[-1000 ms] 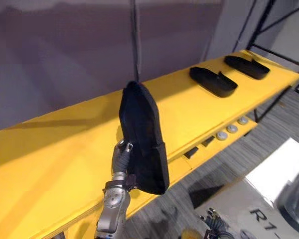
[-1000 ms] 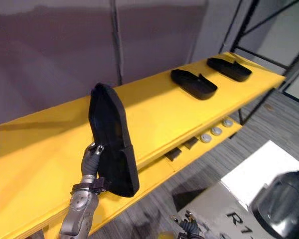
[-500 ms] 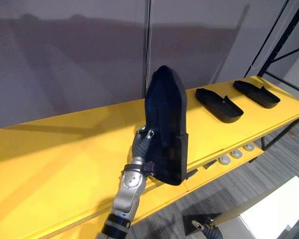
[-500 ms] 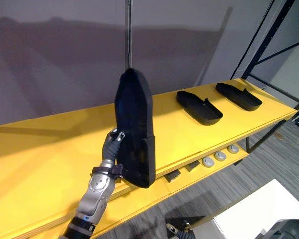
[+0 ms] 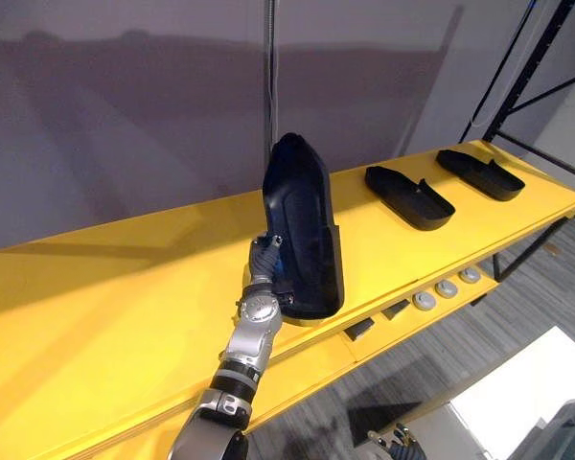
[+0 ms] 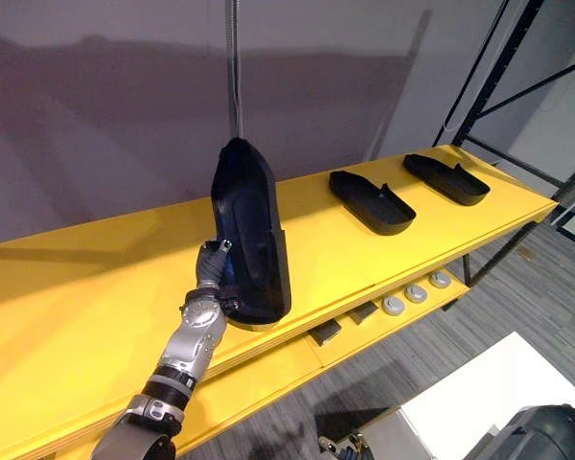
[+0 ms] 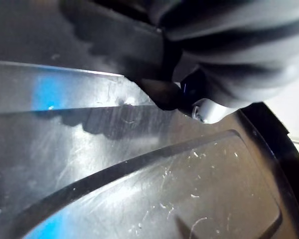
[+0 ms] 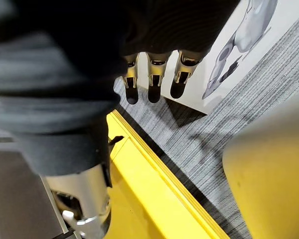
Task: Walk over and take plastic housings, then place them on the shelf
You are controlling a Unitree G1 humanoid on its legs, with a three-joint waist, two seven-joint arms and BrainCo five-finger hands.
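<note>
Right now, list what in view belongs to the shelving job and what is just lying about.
Job: held housing, on end in the left hand; yellow shelf; two housings lying on it.
Lying about: round silver parts and small dark blocks on the lower ledge; white-topped box on the floor.

plain grey wall (image 5: 125, 125) behind, soft shadows across it, a thin pipe (image 5: 268, 77) running up it. long yellow shelf (image 5: 105, 287) along the wall, evenly lit, with a lower yellow ledge (image 6: 268, 374) at its front edge. black metal frame (image 6: 483, 67) at the shelf's right end. floor (image 5: 517, 307) is grey striped carpet. white-topped box stands on the floor, lower right.
</note>
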